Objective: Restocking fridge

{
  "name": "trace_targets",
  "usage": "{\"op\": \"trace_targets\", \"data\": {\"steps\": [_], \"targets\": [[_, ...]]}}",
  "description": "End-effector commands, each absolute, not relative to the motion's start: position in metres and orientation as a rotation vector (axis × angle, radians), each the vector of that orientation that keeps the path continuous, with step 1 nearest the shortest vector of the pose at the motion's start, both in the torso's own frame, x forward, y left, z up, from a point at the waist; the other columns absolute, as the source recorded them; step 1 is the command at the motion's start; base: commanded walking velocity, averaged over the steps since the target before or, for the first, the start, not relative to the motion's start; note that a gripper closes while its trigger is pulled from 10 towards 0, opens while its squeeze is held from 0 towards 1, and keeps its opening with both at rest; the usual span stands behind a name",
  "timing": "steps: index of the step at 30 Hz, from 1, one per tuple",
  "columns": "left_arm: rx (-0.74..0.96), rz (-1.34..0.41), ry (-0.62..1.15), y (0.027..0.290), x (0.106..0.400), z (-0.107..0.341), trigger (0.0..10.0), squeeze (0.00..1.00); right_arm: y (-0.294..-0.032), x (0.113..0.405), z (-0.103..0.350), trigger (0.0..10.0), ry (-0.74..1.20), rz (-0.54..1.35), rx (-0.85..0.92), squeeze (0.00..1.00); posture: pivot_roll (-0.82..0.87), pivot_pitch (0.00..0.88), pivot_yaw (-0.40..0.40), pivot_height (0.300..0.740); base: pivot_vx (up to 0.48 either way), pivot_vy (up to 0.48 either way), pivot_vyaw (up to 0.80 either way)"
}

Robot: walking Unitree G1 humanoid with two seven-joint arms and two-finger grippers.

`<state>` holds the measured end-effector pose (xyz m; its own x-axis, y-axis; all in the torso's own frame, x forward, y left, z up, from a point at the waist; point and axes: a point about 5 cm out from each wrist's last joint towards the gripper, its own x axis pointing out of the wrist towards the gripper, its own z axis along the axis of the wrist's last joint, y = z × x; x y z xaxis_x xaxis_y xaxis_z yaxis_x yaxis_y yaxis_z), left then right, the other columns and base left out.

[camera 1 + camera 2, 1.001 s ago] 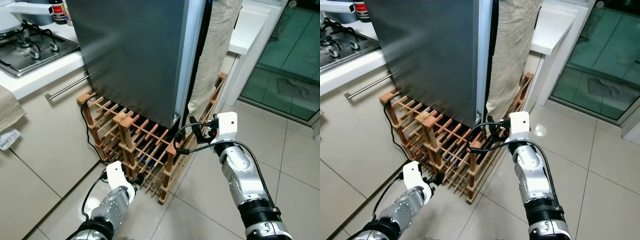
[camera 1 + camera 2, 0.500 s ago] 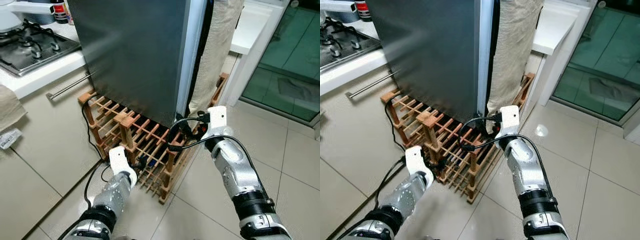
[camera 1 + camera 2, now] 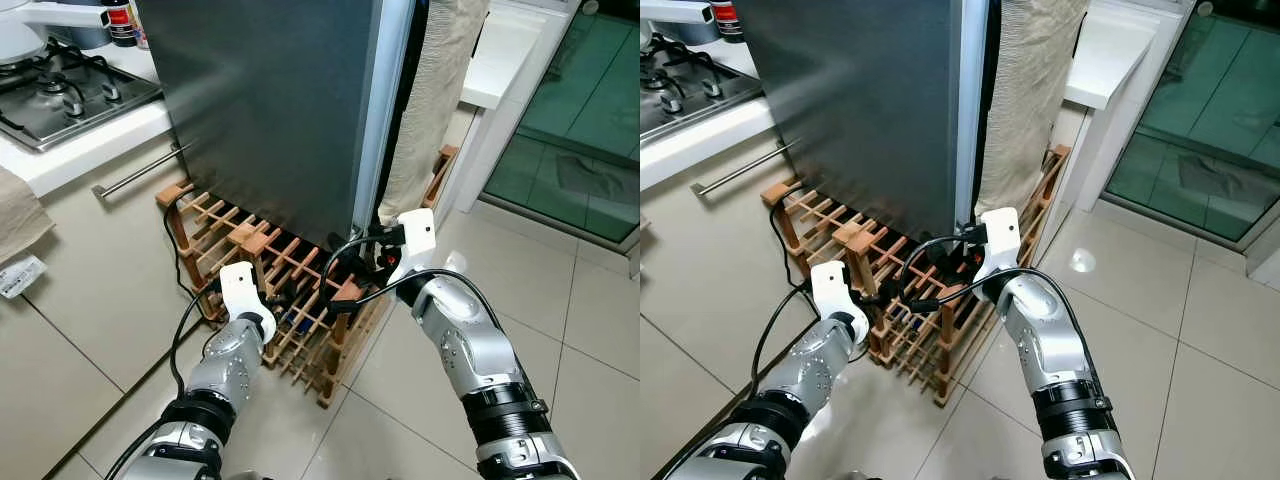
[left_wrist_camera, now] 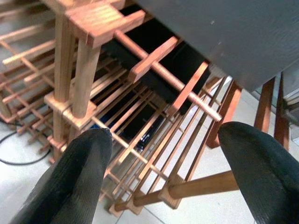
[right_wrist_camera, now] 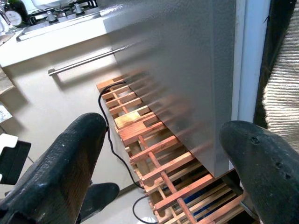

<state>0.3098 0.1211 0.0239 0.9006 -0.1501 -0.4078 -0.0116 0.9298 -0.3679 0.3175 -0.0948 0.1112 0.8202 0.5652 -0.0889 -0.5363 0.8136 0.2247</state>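
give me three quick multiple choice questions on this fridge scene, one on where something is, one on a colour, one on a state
1. Where is the wooden rack?
A. on the counter
B. on the floor under the fridge
C. inside the fridge

2. What colour is the cable on the floor tiles?
A. black
B. red
C. yellow

3. How are the left gripper fingers?
A. shut on a bottle
B. shut, empty
C. open

Answers: B, the rack's slats stand on the tiles below the grey fridge; A, it runs dark across the pale tiles; C, the left wrist view shows a wide gap between them.
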Motion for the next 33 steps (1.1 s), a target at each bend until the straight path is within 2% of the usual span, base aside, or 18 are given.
{"op": "trace_targets", "data": {"steps": [1,9,20,24,33], "targets": [[-0.233,-0.253,0.02,0.098,0.358,0.125,10.0,0.0,-0.092,0.322,0.115,10.0,0.149,0.598,0.175,0.0,-0.07,0.0,0.004,0.74,0.0,0.0,0.0],[-0.234,-0.251,0.014,0.097,0.359,0.127,10.0,0.0,-0.086,0.352,0.135,10.0,0.106,0.588,0.128,0.0,-0.06,0.0,-0.002,0.74,0.0,0.0,0.0],[-0.237,-0.248,0.009,0.096,0.358,0.127,10.0,0.0,-0.079,0.367,0.145,10.0,0.088,0.604,0.093,0.0,-0.05,0.0,-0.01,0.74,0.0,0.0,0.0],[-0.237,-0.249,0.008,0.095,0.358,0.127,10.0,0.0,-0.085,0.374,0.15,10.0,0.072,0.569,0.077,0.0,-0.05,0.0,-0.011,0.74,0.0,0.0,0.0],[-0.238,-0.252,0.013,0.094,0.357,0.125,10.0,0.0,-0.127,0.382,0.157,10.0,0.024,0.432,0.013,0.0,-0.07,0.0,-0.007,0.74,0.0,0.0,0.0]]}}
